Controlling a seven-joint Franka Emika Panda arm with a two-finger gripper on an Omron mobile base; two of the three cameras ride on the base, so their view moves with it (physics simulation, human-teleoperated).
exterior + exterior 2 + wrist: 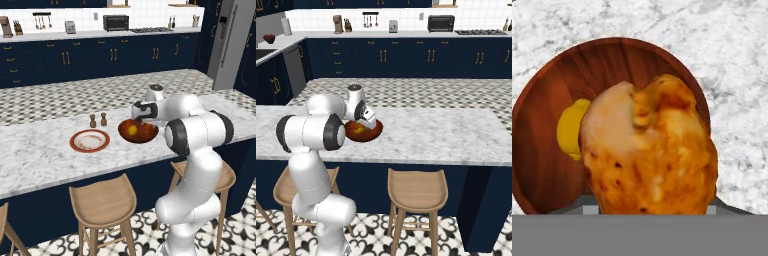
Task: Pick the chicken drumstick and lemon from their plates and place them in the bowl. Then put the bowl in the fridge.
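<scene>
The chicken drumstick (pixel 652 155) fills the near part of the hand view, and my gripper (pixel 149 121) is shut on it just above the bowl (pixel 542 145); its fingertips are showing on either side of the meat. The reddish-brown bowl (pixel 142 135) stands on the marble counter with the lemon (pixel 132 130) inside it. In the hand view the lemon (pixel 569 130) lies to the left of the drumstick. From the right base view the hand (pixel 365 121) hangs over the bowl (pixel 368 134). A white plate with a red-brown rim (pixel 75 141) lies empty left of the bowl. The fridge (pixel 227 40) stands at the far right.
Two small brown shakers (pixel 93 120) stand behind the red-rimmed plate. Wooden stools (pixel 102 200) line the counter's near side. My own arm's elbow (pixel 192 135) bulks just right of the bowl. A tiled floor aisle runs between the island and the back cabinets.
</scene>
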